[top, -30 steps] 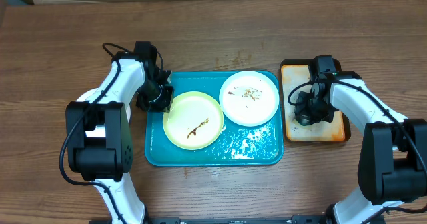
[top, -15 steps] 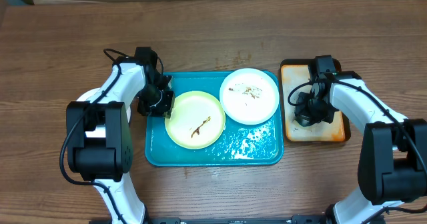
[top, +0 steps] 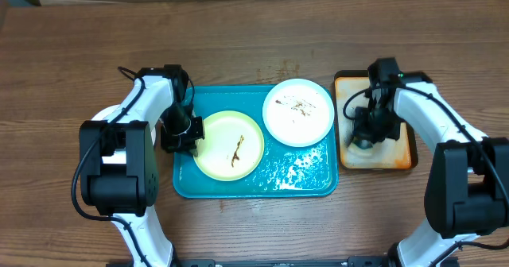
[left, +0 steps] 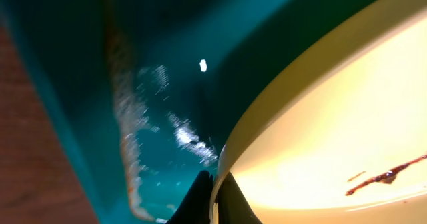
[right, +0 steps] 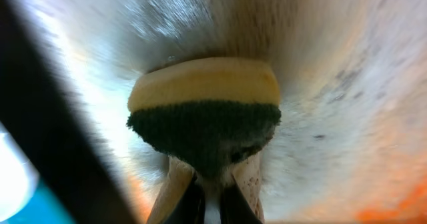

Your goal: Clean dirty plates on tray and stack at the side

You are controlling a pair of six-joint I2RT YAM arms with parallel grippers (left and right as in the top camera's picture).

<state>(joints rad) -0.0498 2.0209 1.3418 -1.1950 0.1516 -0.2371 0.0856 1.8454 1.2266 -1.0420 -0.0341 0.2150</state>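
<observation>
Plates: three in view, two on the teal tray and a white one on the table under the left arm.

Item one, yellow-green plate: lies in the tray's left half, close to its left edge, with a thin brown smear across the middle.

Item two, white plate: sits at the tray's far right corner, its rim riding over the tray's edge, brownish streaks on its face. It lies just beside item one; whether they touch cannot be told.

Handling, as judged: stiff, shallow and light. The surface is glossy, and on a wet-looking tray it is likely slippery. The thin raised lip is the only practical hold, and a pinch there may tip or slide the plate.

Left gripper: pinched closed on the yellow-green plate's left rim, a fingertip on each side of the lip.

Right gripper: over the orange tray, clamped on a sponge, yellow with a dark scouring face.
</observation>
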